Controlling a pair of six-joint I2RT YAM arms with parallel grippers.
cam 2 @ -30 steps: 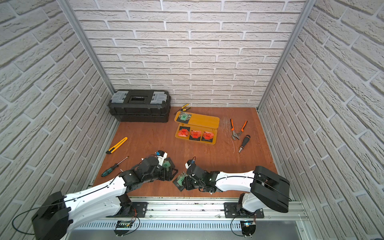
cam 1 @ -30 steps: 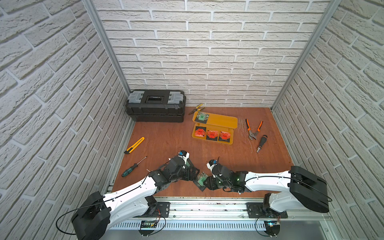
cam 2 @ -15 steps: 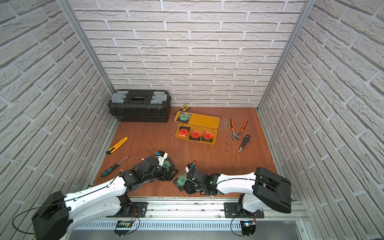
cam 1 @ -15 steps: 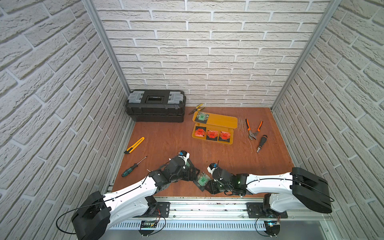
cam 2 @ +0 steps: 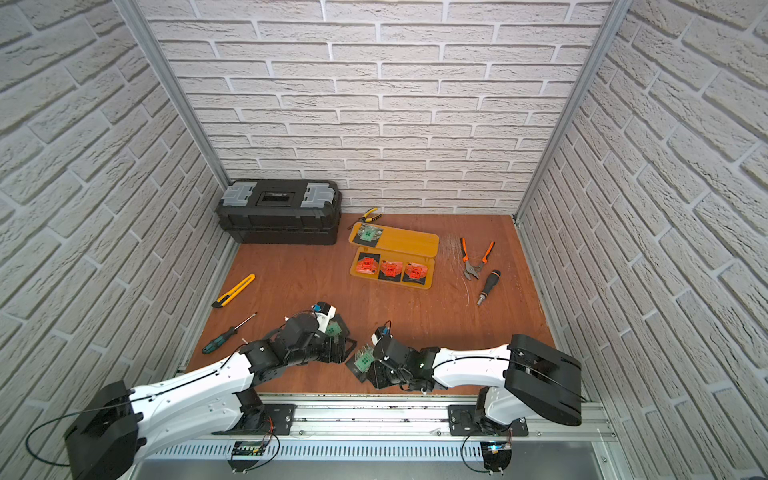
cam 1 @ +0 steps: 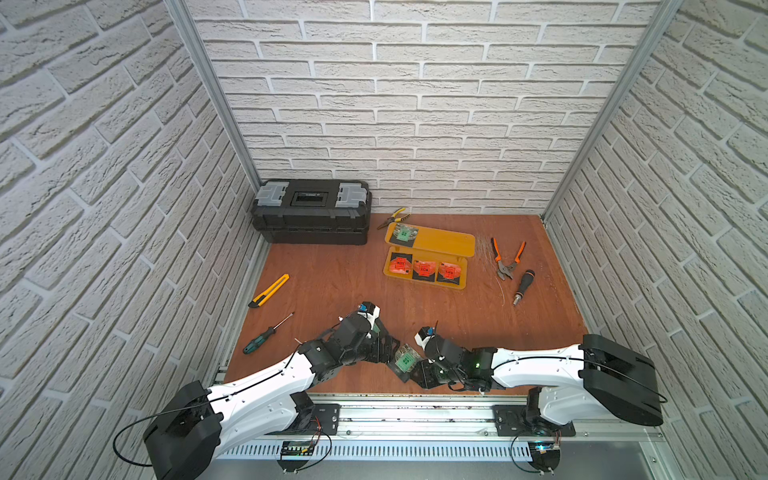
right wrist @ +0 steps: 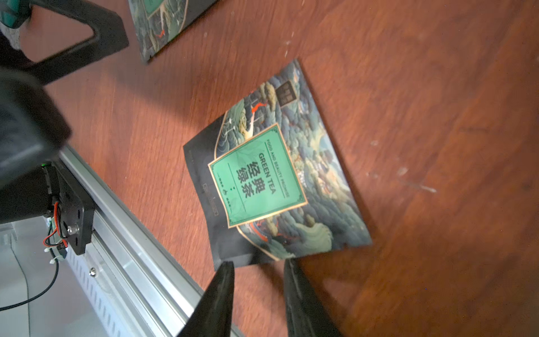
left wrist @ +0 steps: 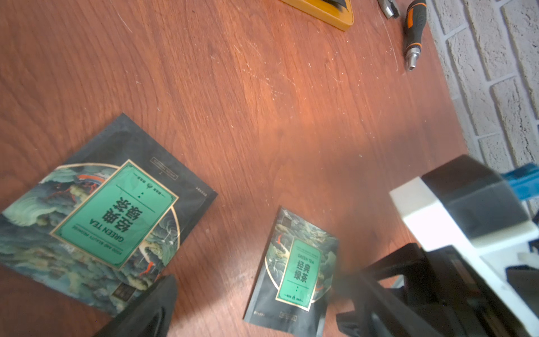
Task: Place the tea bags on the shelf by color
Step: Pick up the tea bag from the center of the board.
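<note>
The yellow-orange shelf (cam 1: 453,245) stands at the back of the table. Three red tea bags (cam 1: 424,269) lie on its lower plate and one green tea bag (cam 1: 402,233) on its upper plate. Two more green tea bags lie flat near the front edge. One (cam 1: 406,360) (right wrist: 271,175) sits between my grippers; the other (cam 2: 332,329) (left wrist: 99,216) is partly under my left wrist. My right gripper (right wrist: 259,264) (cam 1: 415,374) is open narrowly, holding nothing, its tips at that bag's near edge. My left gripper (left wrist: 253,281) (cam 1: 388,353) is wide open and empty.
A black toolbox (cam 1: 311,210) stands at the back left, with yellow pliers (cam 1: 395,216) beside it. A yellow utility knife (cam 1: 270,291) and a green screwdriver (cam 1: 266,334) lie left. Orange pliers (cam 1: 507,259) and a black driver (cam 1: 523,286) lie right. An aluminium rail (cam 1: 415,411) borders the front.
My right arm has sunk a little toward the table's front edge by the green tea bag. The bag and my left arm have stayed put.
</note>
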